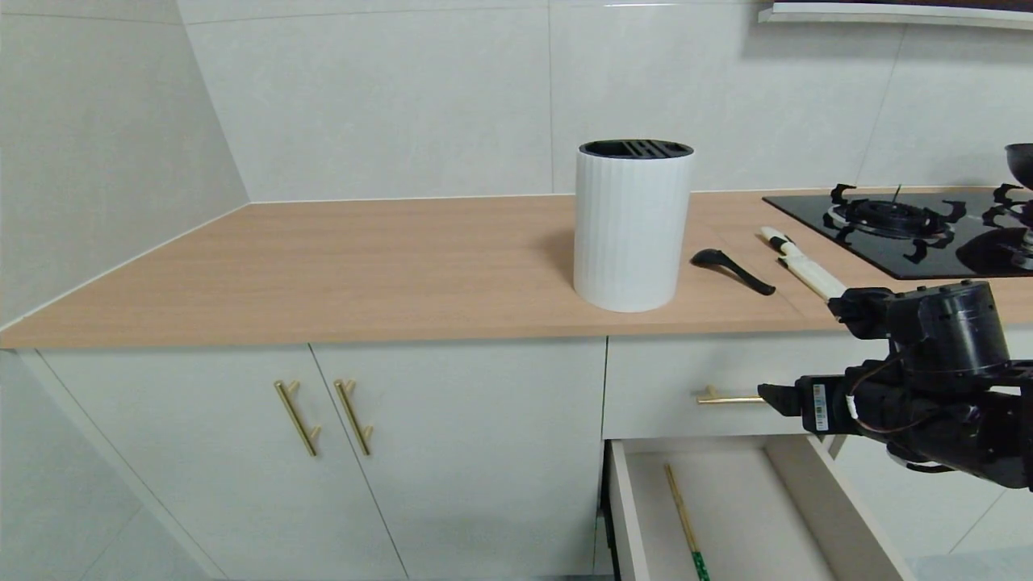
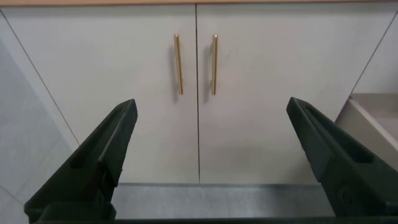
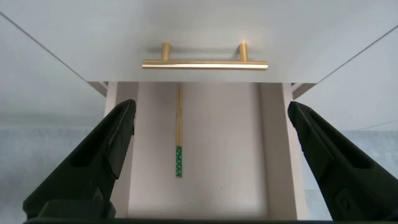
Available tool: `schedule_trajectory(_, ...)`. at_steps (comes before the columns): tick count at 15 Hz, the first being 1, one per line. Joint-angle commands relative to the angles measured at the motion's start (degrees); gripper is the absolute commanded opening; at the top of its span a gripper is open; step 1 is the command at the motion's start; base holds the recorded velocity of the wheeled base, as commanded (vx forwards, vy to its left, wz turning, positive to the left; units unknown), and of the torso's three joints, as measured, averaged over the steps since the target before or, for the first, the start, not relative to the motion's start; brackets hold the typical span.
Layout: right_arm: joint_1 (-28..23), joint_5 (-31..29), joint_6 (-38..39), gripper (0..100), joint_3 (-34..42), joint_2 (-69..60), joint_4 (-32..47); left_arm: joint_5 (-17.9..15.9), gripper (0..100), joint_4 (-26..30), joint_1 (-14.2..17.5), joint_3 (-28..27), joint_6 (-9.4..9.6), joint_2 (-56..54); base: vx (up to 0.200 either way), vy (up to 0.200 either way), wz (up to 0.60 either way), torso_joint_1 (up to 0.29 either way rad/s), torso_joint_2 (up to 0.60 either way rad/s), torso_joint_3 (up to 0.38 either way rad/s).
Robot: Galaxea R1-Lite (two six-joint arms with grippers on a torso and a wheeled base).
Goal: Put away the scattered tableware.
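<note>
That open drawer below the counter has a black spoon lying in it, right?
Not a spoon: the open drawer has a green-ended chopstick lying in it, as the right wrist view shows. The black spoon lies up on the counter.

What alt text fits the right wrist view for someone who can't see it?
The open right hand faces an open drawer holding a green-tipped chopstick. Above that drawer is a closed drawer front with a brass bar handle.
</note>
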Motion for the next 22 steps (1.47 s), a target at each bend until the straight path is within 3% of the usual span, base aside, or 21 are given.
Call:
schedule_trajectory(1, 0.02, 0.01, -0.01, 100, -0.01, 0.17, -0.03, 0.01, 100, -0.01, 0.0, 0.01, -0.02, 0.0, 0.0, 0.0, 0.0, 0.027, -0.06, -0.041)
schedule_trajectory(6, 0.02, 0.01, -0.01, 100, -0.01, -0.18, -0.03, 0.01, 100, -0.01, 0.0, 0.01, -0.02, 0.0, 0.0, 0.0, 0.0, 0.019, -0.04, -0.024)
schedule_trajectory(19, -0.33, 0.54, -0.1, 100, 0.17, 0.0, -0.03, 0.01, 100, -0.01, 0.0, 0.01, -0.02, 0.0, 0.0, 0.0, 0.0, 0.165, -0.38, -0.215)
schedule_trajectory(22, -4.46, 6.86, -5.28, 100, -2.03, 1.84, -4.43, 0.01, 100, -0.01, 0.0, 0.01, -0.02, 0.0, 0.0, 0.0, 0.0, 0.0, 0.0, 0.0)
